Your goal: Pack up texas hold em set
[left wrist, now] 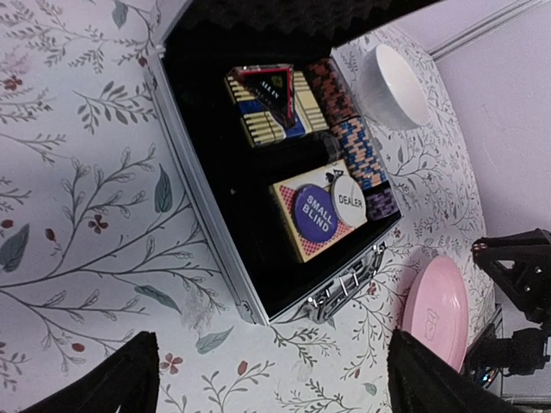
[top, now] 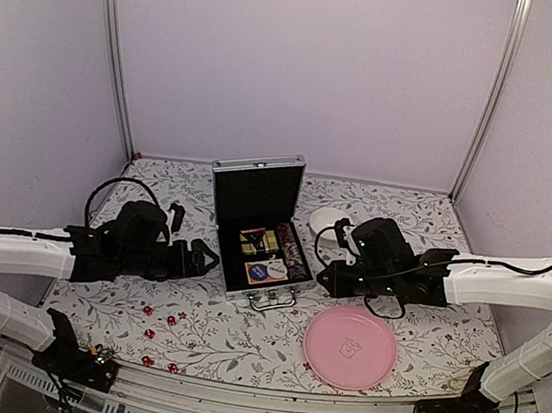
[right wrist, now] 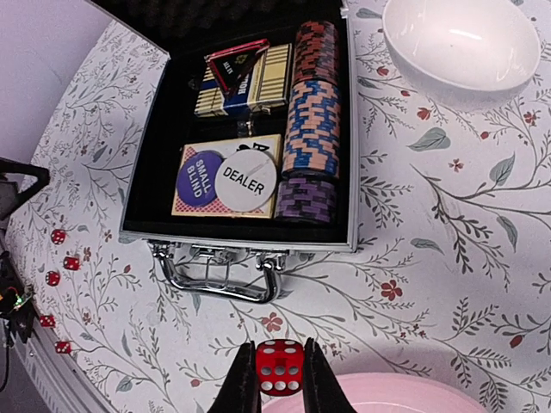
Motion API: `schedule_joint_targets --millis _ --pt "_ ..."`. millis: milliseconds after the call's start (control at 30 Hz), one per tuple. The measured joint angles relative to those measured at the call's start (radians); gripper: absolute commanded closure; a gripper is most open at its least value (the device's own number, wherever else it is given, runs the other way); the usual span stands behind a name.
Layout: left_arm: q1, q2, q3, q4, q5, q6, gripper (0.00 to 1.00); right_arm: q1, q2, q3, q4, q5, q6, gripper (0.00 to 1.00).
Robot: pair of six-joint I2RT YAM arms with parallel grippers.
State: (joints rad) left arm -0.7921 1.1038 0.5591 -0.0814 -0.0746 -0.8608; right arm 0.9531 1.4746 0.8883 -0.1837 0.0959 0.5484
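Looking down on a worktop (top: 435, 221) dressed in a pale cloth printed with leaves and small red flowers, with plain pale walls (top: 304, 59) closing it in and metal posts (top: 114, 46) running up the back corners.

Finding the silver case (top: 223, 252) near the middle of the worktop, standing open, its lid (top: 255, 192) tilting back toward the rear wall and its handle (right wrist: 219, 280) facing the arms.

Showing inside, on black lining, two card decks (right wrist: 241, 77), the front one lying under round "DEALER" and "SMALL BLIND" discs, and a row of chips (right wrist: 312, 112) along the right side.

Showing also a white bowl (right wrist: 461, 39) just beyond the case's right rear corner, a pink plate (top: 349, 347) on the near right, apart from the case, and several loose dice (top: 171, 321) on the cloth to the near left.

Pinching a red die (right wrist: 279, 367) between the right fingers (right wrist: 245, 387), clenched on its two sides, hanging over the far rim of the plate, near the handle and clear of the case.

Holding the left fingers (left wrist: 112, 379) spread wide, gripping nothing, hovering over cloth just left of the case.
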Motion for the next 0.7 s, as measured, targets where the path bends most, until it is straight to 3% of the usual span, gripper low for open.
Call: schedule_joint_targets --millis 233,467,700 --pt "-0.025 0.191 0.001 0.108 0.070 -0.077 0.08 -0.004 -0.095 -0.054 0.093 -0.058 0.044 0.96" --pt "-0.035 0.407 0.103 0.117 0.114 -0.084 0.07 -0.004 -0.114 -0.072 0.125 -0.076 0.058 0.96" --pt "-0.048 0.516 0.163 0.122 0.133 -0.083 0.07 -0.005 -0.135 -0.078 0.126 -0.076 0.058 0.96"
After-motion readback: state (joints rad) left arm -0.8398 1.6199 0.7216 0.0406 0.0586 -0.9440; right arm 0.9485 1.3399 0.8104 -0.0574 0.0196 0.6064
